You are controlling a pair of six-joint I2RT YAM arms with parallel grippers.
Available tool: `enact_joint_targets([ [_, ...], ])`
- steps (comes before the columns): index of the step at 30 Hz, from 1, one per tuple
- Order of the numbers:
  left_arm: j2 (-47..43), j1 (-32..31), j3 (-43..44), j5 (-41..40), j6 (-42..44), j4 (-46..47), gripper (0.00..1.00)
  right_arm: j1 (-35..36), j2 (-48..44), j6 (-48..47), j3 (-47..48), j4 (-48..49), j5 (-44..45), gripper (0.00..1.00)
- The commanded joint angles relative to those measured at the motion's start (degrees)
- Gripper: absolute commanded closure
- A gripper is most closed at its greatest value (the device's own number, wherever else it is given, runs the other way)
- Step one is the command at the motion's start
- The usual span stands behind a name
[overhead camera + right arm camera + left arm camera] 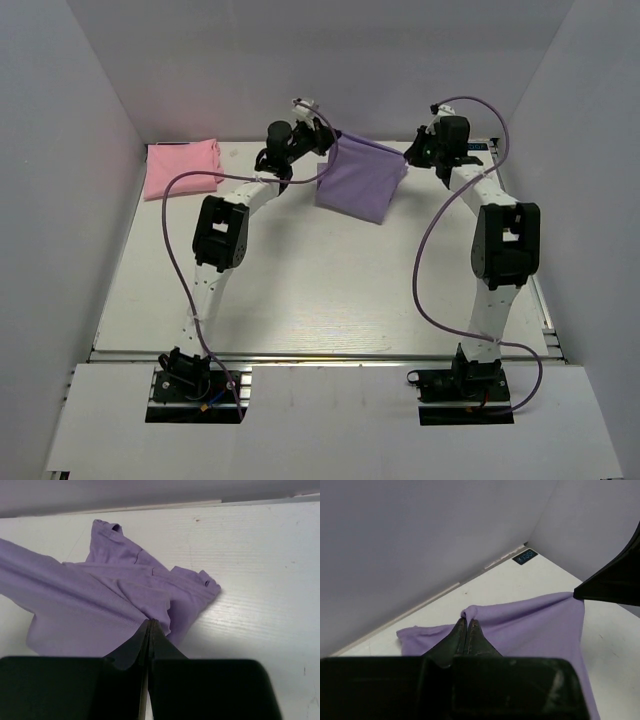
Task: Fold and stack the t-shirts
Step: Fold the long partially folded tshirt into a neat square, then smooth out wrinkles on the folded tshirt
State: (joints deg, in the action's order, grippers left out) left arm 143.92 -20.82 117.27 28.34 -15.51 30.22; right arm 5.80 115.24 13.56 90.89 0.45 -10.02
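The lavender-purple t-shirt (360,178) hangs stretched between both grippers at the back middle of the table, its lower part draped on the surface. My left gripper (326,137) is shut on the shirt's top left corner; the left wrist view shows its tips (466,621) pinching a fold of the purple cloth (530,625). My right gripper (409,155) is shut on the top right corner; in the right wrist view its tips (150,622) pinch the cloth (90,605). The pink t-shirt (182,167) lies folded at the back left.
White walls close in the table (320,290) on the left, back and right. A small dark label (525,556) is stuck on the table near the back wall. Purple cables (430,260) loop off both arms.
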Motion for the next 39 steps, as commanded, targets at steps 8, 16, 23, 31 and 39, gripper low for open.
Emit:
enact_joint_targets([
  [8, 17.78, 0.96, 19.78, -14.01, -3.02, -2.26, 0.66, -3.08, 15.27, 5.42, 13.34, 2.97, 0.09, 1.00],
  [16, 13.85, 0.96, 20.45, -18.32, -1.90, -3.23, 0.00, -2.73, 15.20, 4.02, 18.80, 0.69, -1.67, 0.10],
  [23, 7.53, 0.96, 13.61, -10.95, -0.75, -7.10, 0.00, -2.11, 7.37, 3.23, 10.81, -2.71, -4.48, 0.10],
  [31, -0.29, 0.43, 0.71, -0.86, 1.01, -11.50, 0.00, 2.01, 6.92, 0.50, 7.89, -4.40, -9.31, 0.10],
  [39, -3.12, -3.53, -7.31, 10.15, -0.84, -9.40, 0.00, 3.43, 15.54, 5.15, 15.71, -6.25, -10.38, 0.10],
])
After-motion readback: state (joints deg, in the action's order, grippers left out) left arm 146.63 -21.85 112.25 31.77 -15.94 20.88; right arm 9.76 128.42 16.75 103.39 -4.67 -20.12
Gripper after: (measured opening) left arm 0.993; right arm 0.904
